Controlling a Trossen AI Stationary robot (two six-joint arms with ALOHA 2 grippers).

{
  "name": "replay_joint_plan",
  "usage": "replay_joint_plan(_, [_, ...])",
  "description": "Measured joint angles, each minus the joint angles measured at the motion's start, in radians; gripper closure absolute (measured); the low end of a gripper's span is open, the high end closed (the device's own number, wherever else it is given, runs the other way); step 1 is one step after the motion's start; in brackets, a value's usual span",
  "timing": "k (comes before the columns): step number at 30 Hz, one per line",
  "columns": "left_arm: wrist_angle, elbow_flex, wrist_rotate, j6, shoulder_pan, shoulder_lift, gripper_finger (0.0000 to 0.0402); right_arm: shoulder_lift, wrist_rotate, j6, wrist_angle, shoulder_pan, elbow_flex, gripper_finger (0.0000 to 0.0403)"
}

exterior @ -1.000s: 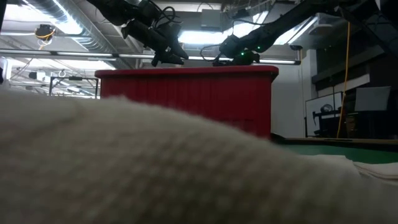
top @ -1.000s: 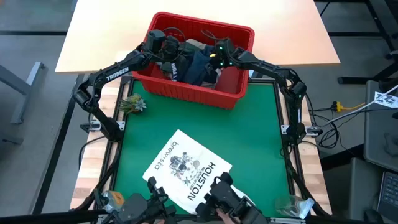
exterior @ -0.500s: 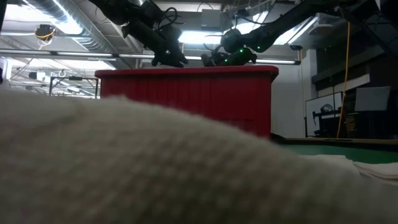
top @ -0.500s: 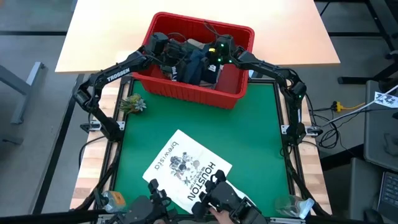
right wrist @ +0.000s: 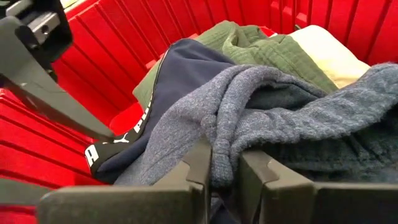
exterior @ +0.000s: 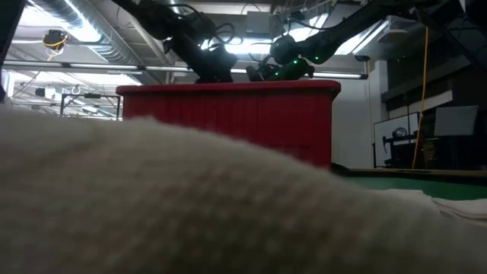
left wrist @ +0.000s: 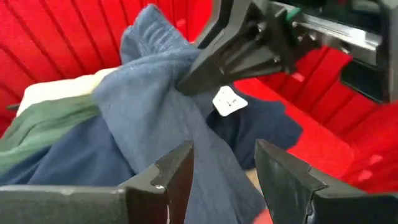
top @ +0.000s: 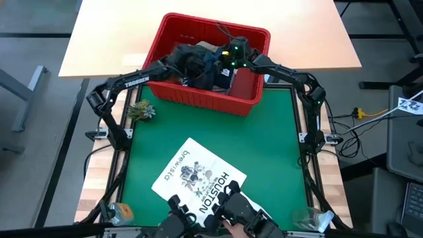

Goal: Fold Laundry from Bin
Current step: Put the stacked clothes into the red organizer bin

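Note:
The red bin (top: 248, 92) stands at the far middle of the green mat and holds a pile of laundry. On top lies a blue-grey knit garment (left wrist: 155, 106). Under it are navy shorts with white lettering (right wrist: 161, 93), an olive shirt (right wrist: 249, 43) and cream cloth (right wrist: 323, 50). Both grippers reach into the bin. My right gripper (right wrist: 221, 168) is shut on the blue-grey garment. My left gripper (left wrist: 224, 180) is open close beside it, its fingers over the same garment; I cannot tell whether they touch it. My right gripper pinches a bunched fold of the blue-grey knit garment (right wrist: 221, 146) between its two fingers, several layers thick. The fingers slant down into the bin from the table's right side. The rest of the garment lies slack on the pile in the bin.
A white tote bag printed "HOUSTON" (top: 198, 180) lies flat on the near half of the mat and fills the foreground of the low view (exterior: 152, 205). A small green plant sprig (top: 141, 110) lies at the mat's left edge. Bare green mat (top: 277, 152) shows at the right.
My left gripper has gone toward the table's right inside the bin, closing on my right gripper and the blue-grey garment. My right gripper has shifted slightly toward the far edge and has closed further on the cloth.

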Motion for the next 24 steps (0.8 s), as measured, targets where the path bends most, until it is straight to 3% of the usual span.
replay_joint_plan(10, [0.138, 0.0, -0.071, 0.0, -0.025, 0.07, 0.0229, 0.0, -0.052, 0.0, 0.0, 0.0, 0.0, 0.0357])
replay_joint_plan(20, [0.135, 0.0, -0.129, 0.058, -0.01, 0.094, 0.0245, -0.001, -0.007, 0.003, -0.016, -0.001, 0.0, 0.0357])
replay_joint_plan(24, [0.134, 0.0, -0.082, 0.066, 0.001, 0.094, 0.0251, -0.001, -0.018, 0.003, -0.016, -0.001, 0.0, 0.0357])
